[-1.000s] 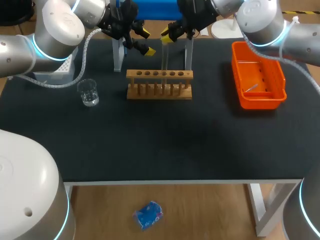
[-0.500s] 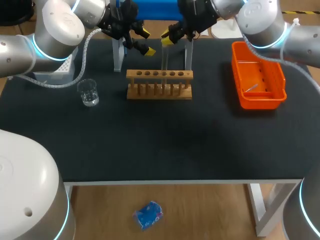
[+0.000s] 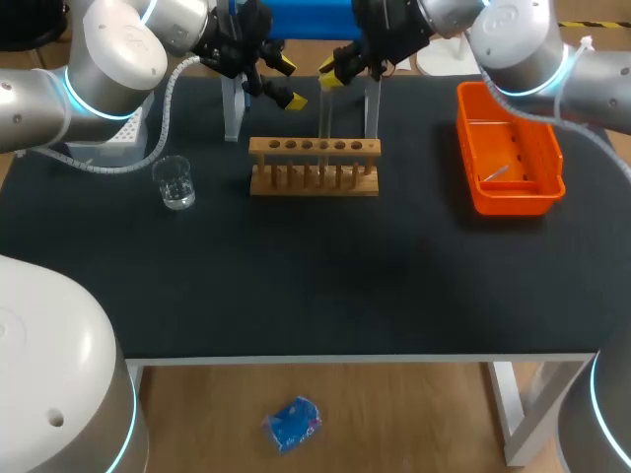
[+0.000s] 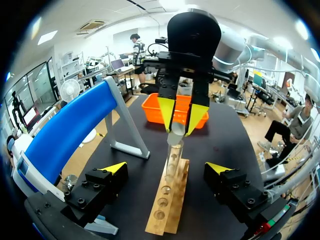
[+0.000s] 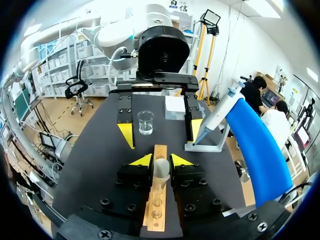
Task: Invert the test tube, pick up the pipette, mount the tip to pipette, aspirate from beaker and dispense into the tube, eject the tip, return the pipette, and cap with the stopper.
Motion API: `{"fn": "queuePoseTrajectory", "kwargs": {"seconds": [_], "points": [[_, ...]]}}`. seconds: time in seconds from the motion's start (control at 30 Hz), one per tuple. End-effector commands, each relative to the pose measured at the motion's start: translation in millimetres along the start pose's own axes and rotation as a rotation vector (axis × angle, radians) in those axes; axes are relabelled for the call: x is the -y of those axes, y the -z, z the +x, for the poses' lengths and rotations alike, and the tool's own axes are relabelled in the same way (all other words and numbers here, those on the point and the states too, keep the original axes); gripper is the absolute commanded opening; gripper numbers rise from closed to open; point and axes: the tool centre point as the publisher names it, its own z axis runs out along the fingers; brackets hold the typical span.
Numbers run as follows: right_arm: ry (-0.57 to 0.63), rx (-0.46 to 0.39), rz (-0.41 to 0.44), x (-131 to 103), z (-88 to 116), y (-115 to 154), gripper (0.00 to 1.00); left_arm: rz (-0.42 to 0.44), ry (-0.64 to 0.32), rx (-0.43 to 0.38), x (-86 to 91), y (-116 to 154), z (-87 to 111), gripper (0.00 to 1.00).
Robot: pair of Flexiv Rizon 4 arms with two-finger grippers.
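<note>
Tube [image 4: 173, 150] — held upright over the rack [image 3: 314, 166], clamped near its upper end between the yellow tips of the right gripper [image 5: 161, 160]. Its lower end is at the row of holes; whether it sits in a hole or hangs just above one cannot be told. The left gripper [image 3: 286, 83] is spread wide and holds nothing, and faces the right gripper along the line of the rack. The beaker [image 3: 175, 183] stands well apart, off the rack's left end. The pipette [image 5: 216, 116] rests on its blue stand [image 3: 296, 18] behind the rack, and an orange bin [image 3: 513, 197] lies to the right.

The step in hand is judged to be the end of the inversion of the tube. For this to be done well, the tube, already turned mouth up, should be lowered straight into its hole before the right gripper opens — otherwise glass would be dropped against wood. Because the tube is gripped high, its free end would sweep a wide arc if the wrist were tilted, so room must be kept from the left gripper and from the stand's legs. Smooth glass between narrow pads may slip, so a firm, unchanged grip is advised throughout the lowering. The tube should be lowered along a hole's axis, not at a slant.
</note>
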Motion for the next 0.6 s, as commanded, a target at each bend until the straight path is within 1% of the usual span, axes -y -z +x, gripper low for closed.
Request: {"fn": "queuePoseTrajectory", "kwargs": {"seconds": [0.03,0.27,0.6], "points": [[-0.002,0.002,0.001,0.9,3.5,1.1,0.0,-0.003,0.001,-0.002,0.2,0.3,-0.6,1.0],[-0.012,-0.003,-0.002,3.9,7.0,-1.5,0.0,-0.003,0.001,-0.002,0.2,0.3,-0.6,1.0],[-0.023,-0.005,-0.003,6.5,6.9,-2.2,0.0,-0.003,0.001,-0.002,0.2,0.3,-0.6,1.0]]}}
